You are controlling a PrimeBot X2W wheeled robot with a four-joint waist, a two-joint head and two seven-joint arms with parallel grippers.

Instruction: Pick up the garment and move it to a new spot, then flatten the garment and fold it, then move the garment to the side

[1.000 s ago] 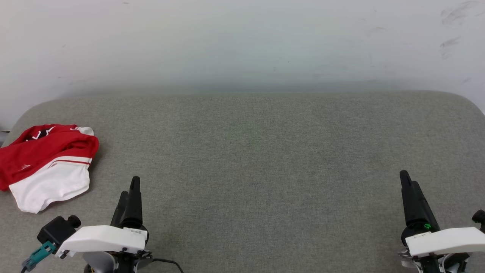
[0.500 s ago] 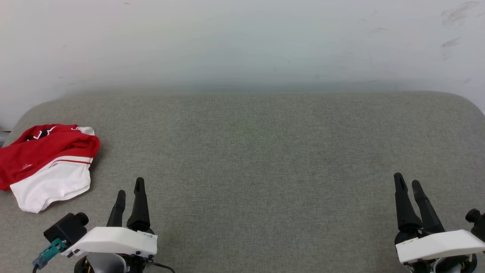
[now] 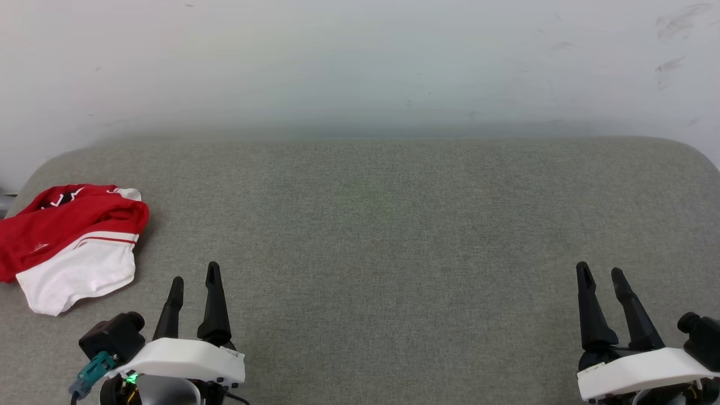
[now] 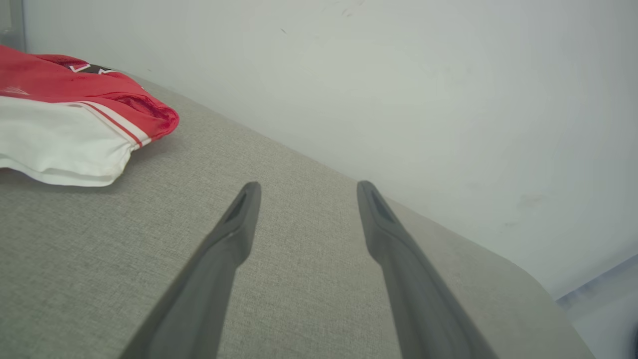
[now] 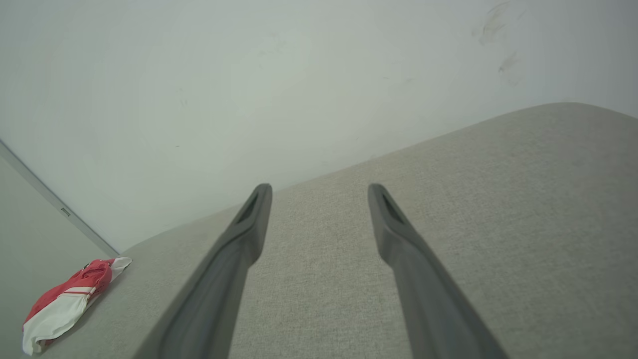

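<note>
The garment (image 3: 70, 239), a red jersey with white parts, lies crumpled at the far left edge of the grey fabric surface (image 3: 382, 225). It also appears at the upper left of the left wrist view as the garment (image 4: 75, 114) and small at the lower left of the right wrist view as the garment (image 5: 65, 299). My left gripper (image 3: 194, 273) stands open at the lower left, to the right of and nearer than the jersey, holding nothing. My right gripper (image 3: 599, 271) is open at the lower right, far from the jersey, with nothing between its fingers.
A pale wall (image 3: 360, 62) rises directly behind the surface. The surface has rounded back corners at left and right. A narrow strip of floor (image 4: 598, 294) shows beyond the edge in the left wrist view.
Both grippers have turned about their wrists, so the two fingers of each now show side by side. The left has shifted slightly right, the right slightly left. The garment has not moved.
</note>
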